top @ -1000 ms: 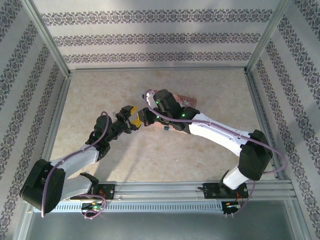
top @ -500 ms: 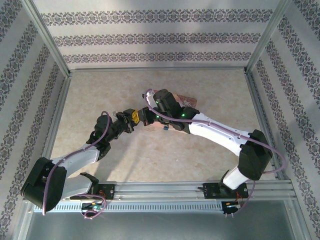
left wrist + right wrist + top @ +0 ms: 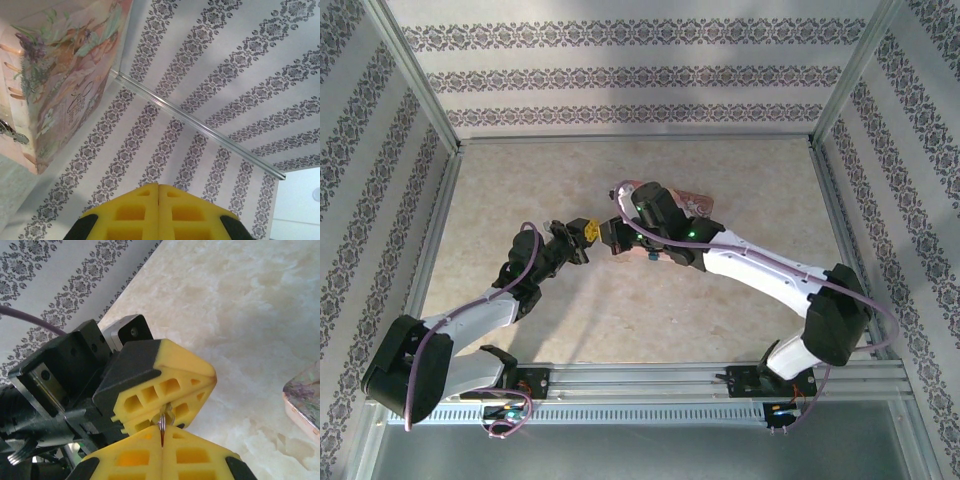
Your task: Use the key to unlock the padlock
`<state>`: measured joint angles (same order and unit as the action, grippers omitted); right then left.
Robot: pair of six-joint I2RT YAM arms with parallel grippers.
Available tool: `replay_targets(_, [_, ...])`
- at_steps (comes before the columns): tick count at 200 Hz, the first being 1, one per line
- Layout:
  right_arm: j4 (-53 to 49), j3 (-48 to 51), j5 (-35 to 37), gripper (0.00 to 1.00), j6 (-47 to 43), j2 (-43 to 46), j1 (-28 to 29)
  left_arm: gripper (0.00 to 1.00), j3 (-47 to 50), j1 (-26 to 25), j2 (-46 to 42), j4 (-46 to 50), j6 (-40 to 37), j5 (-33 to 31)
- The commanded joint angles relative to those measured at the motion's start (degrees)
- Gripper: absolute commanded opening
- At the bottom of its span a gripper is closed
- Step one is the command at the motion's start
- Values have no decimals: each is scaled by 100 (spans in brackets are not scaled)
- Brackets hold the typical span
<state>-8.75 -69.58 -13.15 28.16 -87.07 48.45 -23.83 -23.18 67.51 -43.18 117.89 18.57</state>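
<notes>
**Top view:** The left gripper (image 3: 582,231) and right gripper (image 3: 611,236) met tip to tip near mid-table. The pink box (image 3: 692,203) lay at two o'clock of them, and the padlock could not be made out.

**Left wrist view:** Its yellow pads (image 3: 132,214) were pressed together, with the box at ten o'clock.

**Right wrist view:** The right's jaws were clamped on the key (image 3: 164,421), a silvery sliver reaching the left's tips at twelve o'clock. Whether those tips gripped it was unclear. Judged best, neither should let go before the other's hold proved firm and the key sat straight.
</notes>
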Motion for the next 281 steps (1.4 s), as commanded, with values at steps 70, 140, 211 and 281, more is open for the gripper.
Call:
replay_targets(70, [1382, 1535, -985, 52, 986, 1763, -923, 0, -2172, -20, -810, 2908, -5546, -377])
replay_targets(140, [3987, 2004, -1999, 60, 2459, 1803, -992, 0, -2233, -159, -653, 1385, -6834, 577])
replay_targets(211, [4456, 1664, -2113, 55, 2692, 1165, -721, 0, -2224, -345, -524, 1150, -6849, 605])
replay_targets(281, [4567, 1531, -2008, 42, 2804, 942, -705, 0, -2165, -359, -478, 1080, -6796, 552])
